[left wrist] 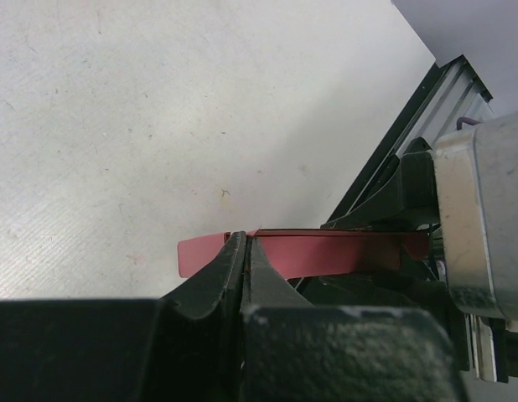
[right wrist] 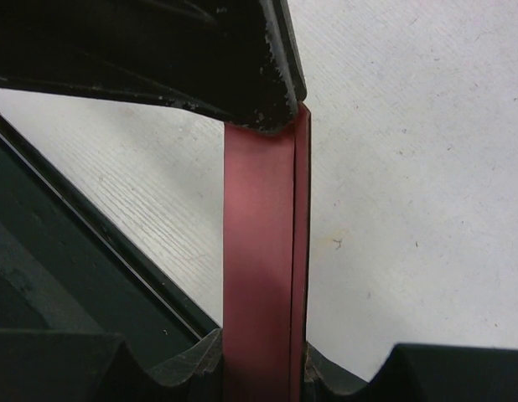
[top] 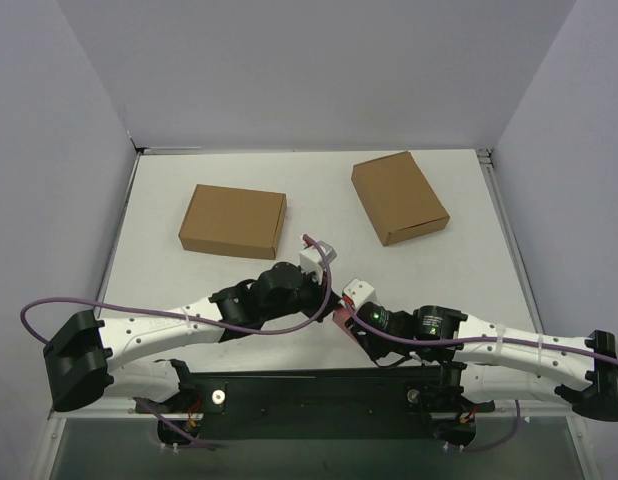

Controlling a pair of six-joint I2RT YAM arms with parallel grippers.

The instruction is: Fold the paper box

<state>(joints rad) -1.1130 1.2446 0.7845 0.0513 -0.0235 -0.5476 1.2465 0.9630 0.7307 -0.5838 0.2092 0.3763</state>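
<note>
The pink paper box [top: 340, 318] is held off the table near its front edge, between both arms, and only a sliver of it shows from above. My left gripper [top: 332, 308] is shut and pressed against it. In the left wrist view the two closed fingertips press against the paper box [left wrist: 334, 251], which runs off to the right. My right gripper [top: 347, 322] is shut on the other end. In the right wrist view the paper box [right wrist: 257, 251] stands as a narrow folded strip between the right gripper's [right wrist: 261, 364] jaws, and the left gripper's closed fingers press on its far end.
Two brown cardboard boxes lie on the white table [top: 459, 270], one at back left [top: 233, 221] and one at back right [top: 399, 197]. A black rail [top: 319, 385] runs along the near edge under the arms. Grey walls close in the sides and back.
</note>
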